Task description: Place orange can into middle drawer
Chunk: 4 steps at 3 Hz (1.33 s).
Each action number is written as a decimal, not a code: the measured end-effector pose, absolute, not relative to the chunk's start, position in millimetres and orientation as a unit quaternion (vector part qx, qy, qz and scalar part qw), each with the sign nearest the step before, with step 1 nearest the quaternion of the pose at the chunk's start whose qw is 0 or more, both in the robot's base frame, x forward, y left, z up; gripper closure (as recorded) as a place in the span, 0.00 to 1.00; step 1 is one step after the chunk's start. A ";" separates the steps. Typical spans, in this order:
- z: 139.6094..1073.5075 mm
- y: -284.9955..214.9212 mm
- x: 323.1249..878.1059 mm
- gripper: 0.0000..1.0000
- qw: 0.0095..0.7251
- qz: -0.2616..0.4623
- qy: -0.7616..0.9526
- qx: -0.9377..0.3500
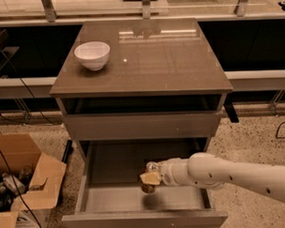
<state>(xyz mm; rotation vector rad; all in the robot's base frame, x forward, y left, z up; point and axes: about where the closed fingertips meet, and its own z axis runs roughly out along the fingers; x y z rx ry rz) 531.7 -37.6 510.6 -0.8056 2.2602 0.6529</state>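
The middle drawer point(112, 199) is pulled open below the closed drawer front, and its flat grey floor shows. My gripper point(151, 178) reaches in from the right on a white arm and is shut on the orange can point(148, 183). The can hangs tilted just above the drawer floor, near its middle, and casts a shadow on the floor below it. Part of the can is hidden by the gripper.
A white bowl point(92, 54) stands on the cabinet top point(178, 58) at the back left. An open cardboard box point(20, 186) with clutter sits on the floor to the left of the drawer. Cables run along the floor on the left.
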 end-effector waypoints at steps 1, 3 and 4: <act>482.0 -51.5 542.2 0.74 0.322 0.224 0.873 -0.290; 453.2 -65.7 554.3 0.28 0.327 0.206 0.883 -0.266; 452.6 -64.4 554.2 0.04 0.326 0.206 0.883 -0.267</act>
